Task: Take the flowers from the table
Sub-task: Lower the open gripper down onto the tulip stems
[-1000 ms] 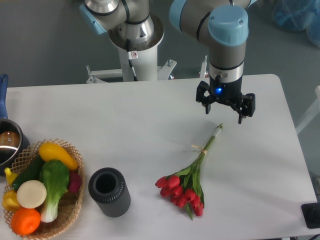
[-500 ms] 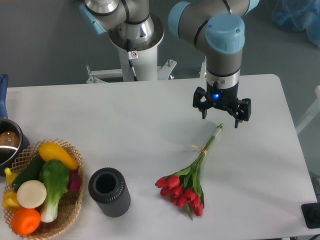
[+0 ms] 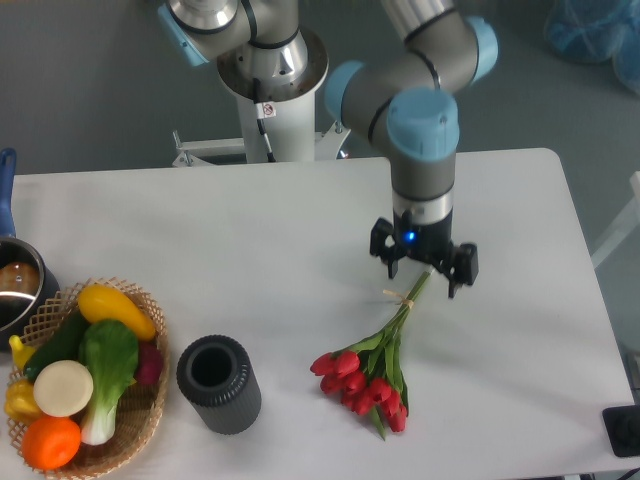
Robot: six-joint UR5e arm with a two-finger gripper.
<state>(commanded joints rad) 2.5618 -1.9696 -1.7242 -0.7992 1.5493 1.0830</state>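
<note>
The flowers (image 3: 372,368) lie on the white table (image 3: 250,240), right of centre: red tulip heads toward the front, green stems running up and right, tied with pale string. My gripper (image 3: 421,277) hangs over the upper end of the stems, just above the string tie. Its two fingers are spread, one on each side of the stems, and hold nothing. The stem tips are hidden under the gripper.
A dark grey ribbed cylinder cup (image 3: 219,383) stands left of the flowers. A wicker basket (image 3: 140,400) with vegetables sits at the front left corner. A pot (image 3: 15,285) with a blue handle is at the left edge. The arm's base (image 3: 270,75) is behind the table.
The gripper has moved left and toward the front, coming down from beyond the stem tips to over the stems. Its jaws stay open. The flowers have not moved.
</note>
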